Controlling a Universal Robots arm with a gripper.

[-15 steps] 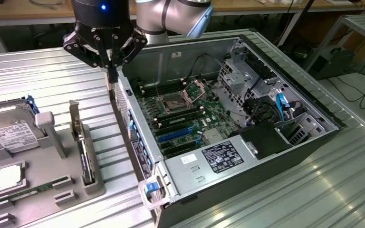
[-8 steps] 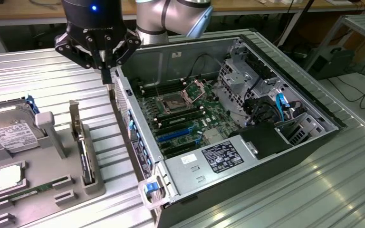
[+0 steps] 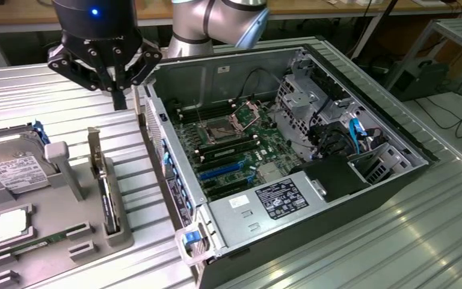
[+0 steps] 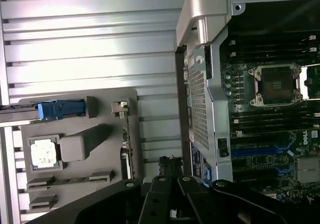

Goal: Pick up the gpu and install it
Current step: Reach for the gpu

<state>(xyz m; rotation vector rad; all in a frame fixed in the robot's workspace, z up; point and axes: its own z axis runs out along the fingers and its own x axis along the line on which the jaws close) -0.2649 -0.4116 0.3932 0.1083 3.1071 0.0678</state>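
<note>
The tool [image 3: 120,99] is clenched, its fingers pressed together with nothing between them. It hangs above the ribbed metal desk [image 3: 375,241], over the strip between the grey fixture tray [image 3: 62,211] and the rear wall of the open computer case [image 3: 215,66]. The arm above it is cut off by the picture's edge. The gpu [image 3: 106,186] stands on edge in a slot of the tray, on the tray's side nearest the case, with its silver bracket end rising towards the tool. Tool and card are apart, though the height between them cannot be judged. The card is seen edge-on, so its face and fan cannot be made out. In the wrist view the gpu [image 4: 125,144] shows as a thin strip only, and the tool [image 4: 170,169] is a dark mass whose finger ends are hard to separate. The tray sits towards the desk edge at the exterior view's left. It also carries a hard drive [image 3: 10,168] partly cut off by that edge, a processor chip [image 3: 10,224] and a memory stick [image 3: 43,242]. The case lies on its side at mid-desk, with the motherboard [image 3: 239,150] exposed and the processor socket [image 3: 219,128] open. The case's rear wall partly hides the blue expansion slots.
</note>
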